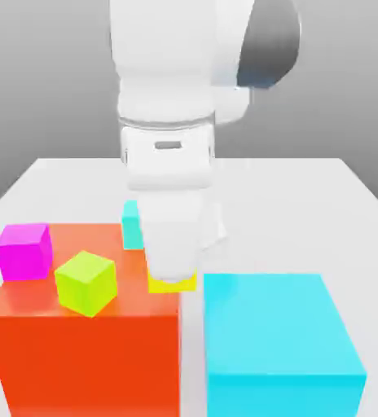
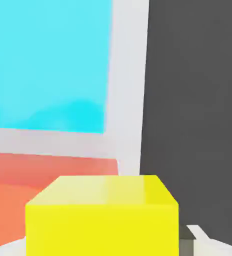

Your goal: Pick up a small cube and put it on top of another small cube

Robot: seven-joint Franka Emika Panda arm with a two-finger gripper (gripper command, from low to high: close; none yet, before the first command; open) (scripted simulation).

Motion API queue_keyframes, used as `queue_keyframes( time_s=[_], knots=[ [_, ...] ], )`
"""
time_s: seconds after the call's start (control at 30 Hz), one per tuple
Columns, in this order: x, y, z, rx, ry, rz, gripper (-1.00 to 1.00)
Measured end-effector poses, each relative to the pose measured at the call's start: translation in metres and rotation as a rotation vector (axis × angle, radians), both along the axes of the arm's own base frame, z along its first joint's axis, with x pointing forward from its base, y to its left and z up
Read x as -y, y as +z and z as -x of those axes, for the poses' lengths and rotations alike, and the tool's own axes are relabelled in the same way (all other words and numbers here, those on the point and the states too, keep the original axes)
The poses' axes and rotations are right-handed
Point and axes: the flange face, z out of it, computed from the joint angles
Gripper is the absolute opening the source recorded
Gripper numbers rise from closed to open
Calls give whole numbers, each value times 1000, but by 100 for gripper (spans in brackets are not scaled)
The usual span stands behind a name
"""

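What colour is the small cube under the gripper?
Bright yellow. The small cube shows best in the hand view; in the exterior view it peeks out under the gripper.

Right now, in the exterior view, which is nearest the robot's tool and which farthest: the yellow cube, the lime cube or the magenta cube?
1. Yellow cube: right at the tool, under its tip.
2. Lime cube: toward the exterior view's left, on the orange block.
3. Magenta cube: farthest, at the exterior view's left edge of that block.
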Motion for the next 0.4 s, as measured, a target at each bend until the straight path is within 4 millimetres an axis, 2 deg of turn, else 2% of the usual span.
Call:
queue_keyframes(
  time_s=[0.13, 0.2, 0.27, 0.3, 0.4],
  knots=[
    [101, 33, 51, -10, -78, 5, -100],
    [119, 18, 62, -12, -94, 4, -100],
    [124, -9, 66, -13, -99, 4, -100],
    [125, -19, 67, -13, -100, 4, 100],
    [125, -19, 67, -13, -100, 4, 100]
  ],
)
